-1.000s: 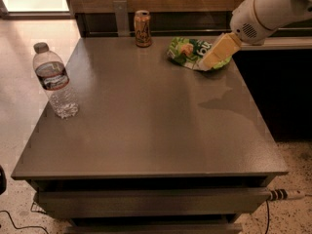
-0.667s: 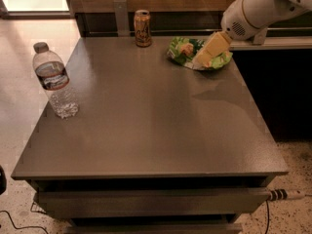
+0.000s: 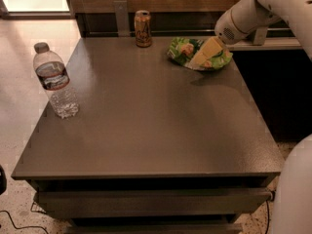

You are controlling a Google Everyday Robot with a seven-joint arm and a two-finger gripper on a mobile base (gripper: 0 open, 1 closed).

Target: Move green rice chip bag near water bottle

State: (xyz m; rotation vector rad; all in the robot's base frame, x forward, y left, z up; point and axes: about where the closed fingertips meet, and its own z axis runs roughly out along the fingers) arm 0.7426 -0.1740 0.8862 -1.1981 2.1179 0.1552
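green bag at the far right, gripper on top of it

the green rice chip bag [image 3: 181,48] lies crumpled and low on the dark grey table [image 3: 146,126], close to the far edge and toward the right-hand corner. the gripper [image 3: 205,53] is directly over it. its pale tan tip slants down from the upper right and covers the middle of the bag, with green foil showing on either side. it is hard to say whether the tip presses on the bag or sits just above it. i cannot tell whether the jaws stand wide, narrow or closed on the foil. the white arm [image 3: 243,16] reaches in from the top right corner of the view.

the water bottle [image 3: 54,82] stands upright near the left edge of the table, roughly halfway along that edge and well apart from the bag. it has a clear ribbed body, a pale cap and a dark red-and-white label. an orange-tan drink can [image 3: 143,28] stands upright at the far edge, near the bag's left side but not touching it.

below the tabletop a drawer front [image 3: 146,201] runs across the near side. a rounded white part of the robot [image 3: 295,194] fills the lower right corner. a thin dark cable [image 3: 14,221] lies on the speckled floor [image 3: 19,106] at the lower left.
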